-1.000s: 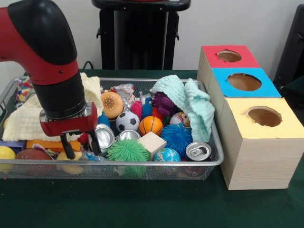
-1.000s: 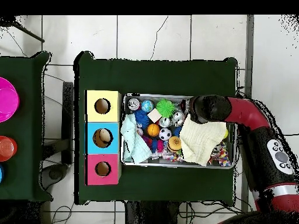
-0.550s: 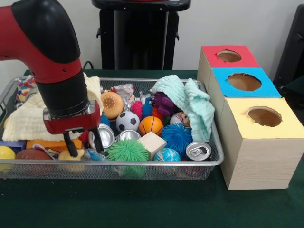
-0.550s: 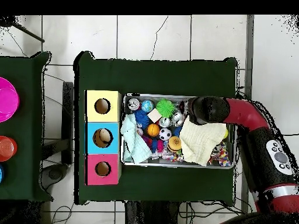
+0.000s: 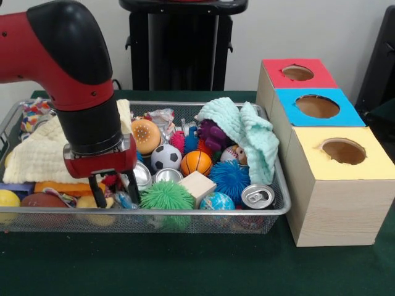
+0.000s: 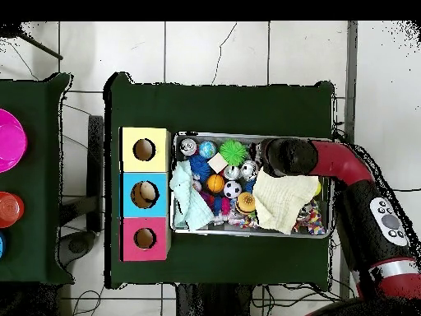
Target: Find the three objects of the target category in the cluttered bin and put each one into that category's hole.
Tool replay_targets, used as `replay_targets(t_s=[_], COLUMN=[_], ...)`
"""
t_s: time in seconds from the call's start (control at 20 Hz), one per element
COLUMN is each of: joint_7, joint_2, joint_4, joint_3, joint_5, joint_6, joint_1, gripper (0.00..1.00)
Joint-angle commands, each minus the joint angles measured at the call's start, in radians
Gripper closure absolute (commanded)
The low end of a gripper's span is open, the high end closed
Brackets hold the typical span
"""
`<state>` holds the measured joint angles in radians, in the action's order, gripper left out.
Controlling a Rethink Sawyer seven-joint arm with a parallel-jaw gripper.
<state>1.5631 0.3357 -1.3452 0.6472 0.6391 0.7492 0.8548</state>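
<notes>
My gripper (image 5: 113, 190) hangs open, low over the front left of the wire bin (image 5: 203, 213). Its fingers straddle small toys, with a red bit showing between them. A silver can (image 5: 142, 176) lies just right of the right finger, apparently touching it. A second can (image 5: 167, 176) lies beside it, and a third can (image 5: 257, 196) sits at the bin's front right corner. Three boxes with holes stand to the right: red (image 5: 298, 73), blue (image 5: 317, 106) and yellow (image 5: 343, 151). In the overhead view the arm (image 6: 284, 156) hides the gripper.
The bin is crowded: a green spiky ball (image 5: 165, 196), wooden block (image 5: 198, 187), basketball (image 5: 195, 163), soccer ball (image 5: 165, 156), blue spiky ball (image 5: 229, 177), mint cloth (image 5: 247, 132) and yellow cloth (image 5: 31, 157). A black stand (image 5: 179, 43) rises behind.
The arm has shifted a little to the right in the front view, bringing the open gripper up beside the silver can. Nothing in the bin has visibly moved.
</notes>
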Motion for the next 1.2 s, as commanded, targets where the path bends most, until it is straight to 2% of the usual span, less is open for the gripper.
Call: replay_targets(t_s=[0.05,0.4,0.45,0.55,0.7,0.75,1.2], joint_7=[-0.176,-0.28,-0.261,-0.213,-0.197,-0.185,-0.107], joint_2=[-0.107,-0.207,-0.213,-0.214,-0.229,-0.23,-0.173], joint_4=[-0.081,0.006,0.011,-0.014,-0.022,-0.026,-0.028], joint_3=[-0.011,0.029,0.021,0.016,0.015,0.011,-0.05], joint_5=[0.088,0.089,0.083,0.098,0.081,0.08,0.077], joint_6=[-0.083,-0.089,-0.08,-0.151,-0.15,-0.157,-0.103], joint_1=[-0.013,-0.005,-0.014,-0.011,-0.004,-0.004,-0.067], gripper=[0.0,0.0,0.0,0.0,0.0,1.0,1.0])
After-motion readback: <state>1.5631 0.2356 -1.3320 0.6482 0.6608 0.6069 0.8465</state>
